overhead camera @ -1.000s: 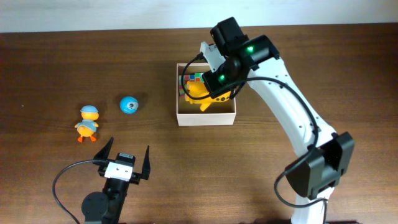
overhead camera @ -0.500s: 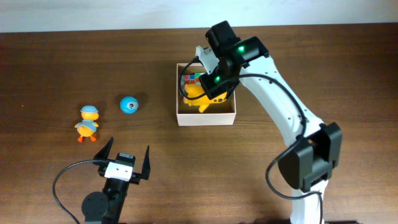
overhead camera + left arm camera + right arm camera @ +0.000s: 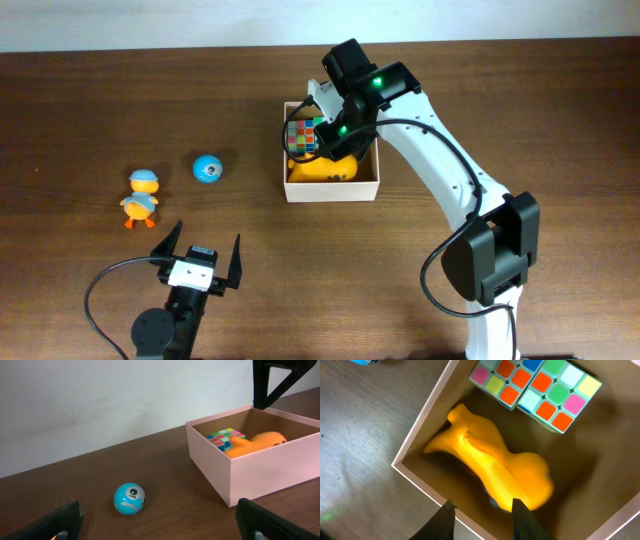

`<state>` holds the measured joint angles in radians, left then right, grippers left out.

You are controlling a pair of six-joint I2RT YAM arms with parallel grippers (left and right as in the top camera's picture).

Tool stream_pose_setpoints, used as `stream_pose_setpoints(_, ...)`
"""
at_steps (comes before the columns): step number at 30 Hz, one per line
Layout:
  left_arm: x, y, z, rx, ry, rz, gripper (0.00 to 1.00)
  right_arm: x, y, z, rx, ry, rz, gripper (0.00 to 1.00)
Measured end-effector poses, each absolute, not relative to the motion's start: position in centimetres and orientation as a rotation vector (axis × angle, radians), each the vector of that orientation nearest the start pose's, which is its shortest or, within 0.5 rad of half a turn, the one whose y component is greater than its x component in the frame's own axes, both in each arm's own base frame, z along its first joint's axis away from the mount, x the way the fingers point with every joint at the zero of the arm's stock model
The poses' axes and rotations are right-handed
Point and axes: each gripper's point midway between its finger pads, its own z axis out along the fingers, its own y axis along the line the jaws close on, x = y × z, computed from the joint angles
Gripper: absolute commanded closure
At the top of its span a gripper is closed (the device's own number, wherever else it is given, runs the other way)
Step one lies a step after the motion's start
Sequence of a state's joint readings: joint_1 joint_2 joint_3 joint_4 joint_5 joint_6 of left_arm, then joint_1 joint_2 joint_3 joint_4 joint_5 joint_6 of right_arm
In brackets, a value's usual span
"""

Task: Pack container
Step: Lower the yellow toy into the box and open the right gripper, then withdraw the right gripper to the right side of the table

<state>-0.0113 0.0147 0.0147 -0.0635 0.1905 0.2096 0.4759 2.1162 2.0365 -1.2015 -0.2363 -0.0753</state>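
Container (image 3: 331,190) sits on the bench (image 3: 100,100) right of centre, under the right arm; inside it a multicoloured cube (image 3: 304,137) at the far side and a yellow toy (image 3: 322,170) lying along the near wall.

Right end effector (image 3: 482,520) hangs low over the yellow toy, fingers spread, nothing pinched; whether a finger touches the toy, cannot tell.

Left end effector (image 3: 203,245) near the bench's front edge, fingers spread wide, holding nothing.

Blue ball (image 3: 208,169) and duck figure (image 3: 142,195) lie out on the bench, well apart from the container; packing looks about half done.

Risks, as judged:
- a finger lifting out close to the near wall could snag it and drag or tip the light box;
- the ball may roll off if one finger meets it first;
- the cube and yellow toy leave little floor, so later toys could perch on them and spill.
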Motion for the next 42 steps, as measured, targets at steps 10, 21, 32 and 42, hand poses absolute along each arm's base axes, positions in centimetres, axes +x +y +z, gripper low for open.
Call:
stream_pose_setpoints(10, 24.3, -3.5, 16.2, 0.324, 1.601, -0.004, 0.01, 40.3, 25.4, 14.8, -0.832, 2.754, 0.420, 0.73)
stream_pose_setpoints(21, 24.3, -3.5, 16.2, 0.324, 1.601, -0.004, 0.01, 39.8, 24.8, 21.0, -0.802, 2.719, 0.445, 0.50)
stream_pose_setpoints(32, 24.3, -3.5, 16.2, 0.324, 1.601, -0.004, 0.01, 43.8, 11.1, 28.0, -0.191, 2.701, 0.240, 0.34)
stream_pose_setpoints(42, 24.3, -3.5, 16.2, 0.324, 1.601, -0.004, 0.01, 44.9, 2.0, 21.4, 0.286, 2.838, 0.138, 0.17)
